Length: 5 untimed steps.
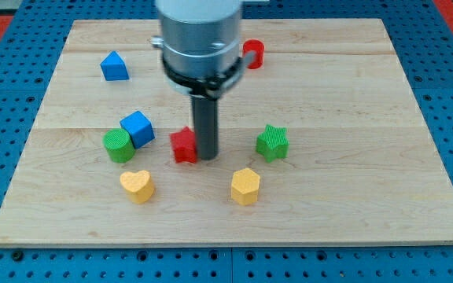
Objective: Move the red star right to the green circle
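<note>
The red star (183,145) lies on the wooden board (352,196) a little below its middle. The green circle (119,145) stands to the view's left of it, with a gap between them, touching a blue cube (138,127) at its upper right. My tip (207,155) is down on the board right against the red star's right side.
A green star (272,142) lies to the view's right of my tip. A yellow heart (137,185) and a yellow hexagon (244,185) sit nearer the view's bottom. A blue triangular block (114,66) is at the upper left. A red ring-like block (253,53) shows beside the arm.
</note>
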### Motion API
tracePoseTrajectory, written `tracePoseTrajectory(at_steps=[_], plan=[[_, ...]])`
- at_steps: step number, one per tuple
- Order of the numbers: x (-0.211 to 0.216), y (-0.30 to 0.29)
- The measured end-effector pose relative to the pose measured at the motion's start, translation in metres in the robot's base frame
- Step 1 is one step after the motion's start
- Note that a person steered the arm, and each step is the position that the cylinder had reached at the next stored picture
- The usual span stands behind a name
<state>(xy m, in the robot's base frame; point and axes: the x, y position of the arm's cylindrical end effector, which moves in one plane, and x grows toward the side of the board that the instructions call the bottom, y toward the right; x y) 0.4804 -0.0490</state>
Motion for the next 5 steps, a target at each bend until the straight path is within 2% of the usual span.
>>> tracePoseTrajectory(at_steps=[2, 3, 4, 5], plan=[[-0.018, 0.008], [0.010, -0.030], [0.012, 0.001], [0.041, 0.015]])
